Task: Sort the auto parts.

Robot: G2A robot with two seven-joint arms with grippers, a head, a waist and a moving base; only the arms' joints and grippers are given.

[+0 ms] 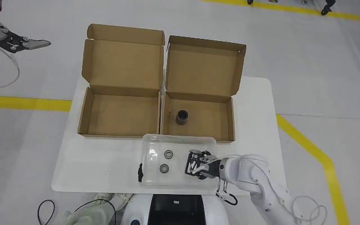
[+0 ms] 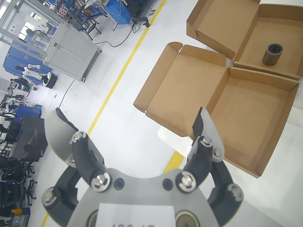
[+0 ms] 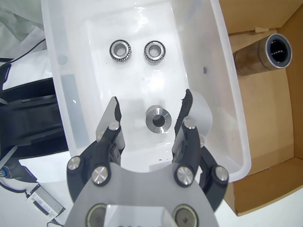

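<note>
inside the clear bin (image 3: 220, 48), the right gripper (image 3: 152, 98) hangs partly open over the upright steel bushing (image 3: 158, 120), not touching it. best to centre on it, lower until both pads flank its wall, then close squarely so it cannot tip.

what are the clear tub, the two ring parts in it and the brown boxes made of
Translucent white tub: likely plastic, glossy; things behind show through its wall. Two silver ring bearings: probably polished steel, bright glints. Two brown open boxes: matte cardboard, folded flaps.
</note>
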